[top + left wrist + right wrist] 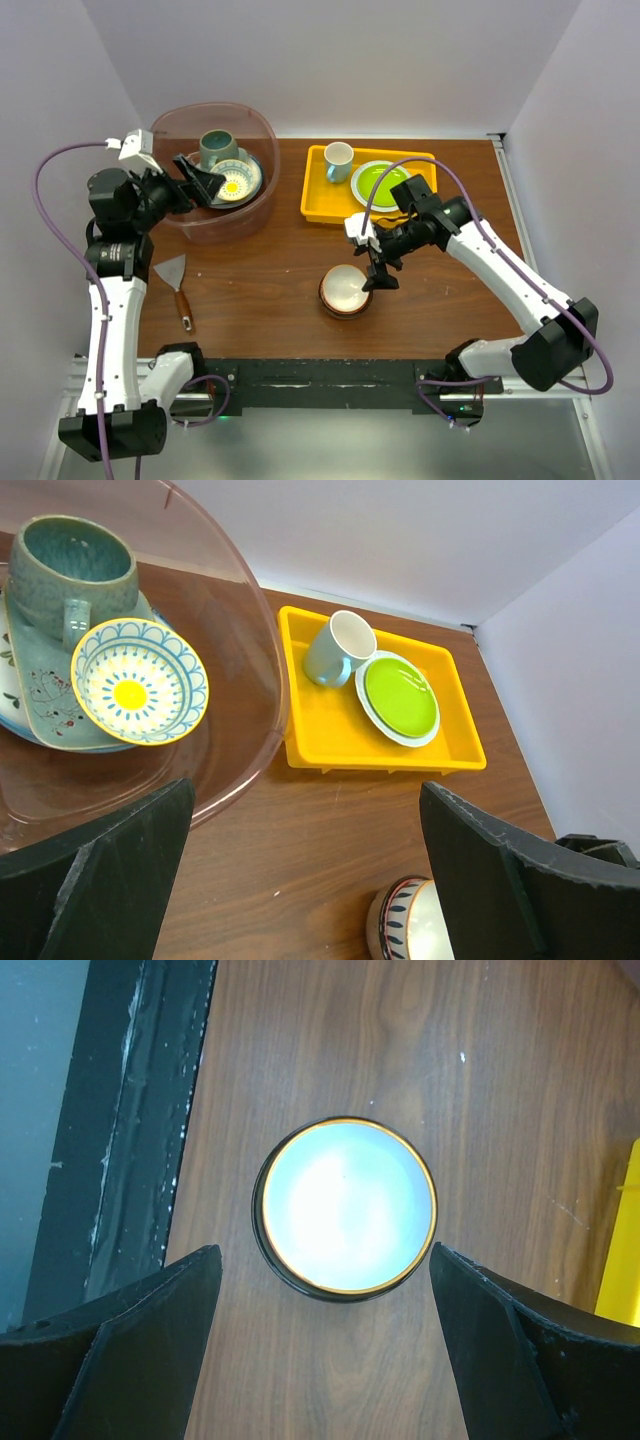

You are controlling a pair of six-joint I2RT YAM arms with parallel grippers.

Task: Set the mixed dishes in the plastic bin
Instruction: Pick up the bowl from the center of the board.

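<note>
Right claw (382,278) splayed above bowl (346,290), narrower than rim

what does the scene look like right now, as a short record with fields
in plastic bin: teal mug, patterned bowl
on table, not binned: striped bowl
left gripper: open, empty, over the bin
right gripper: open, above the striped bowl, not gripping it
yellow tray: holds white cup and lime-green plate
also on table: scraper
</note>
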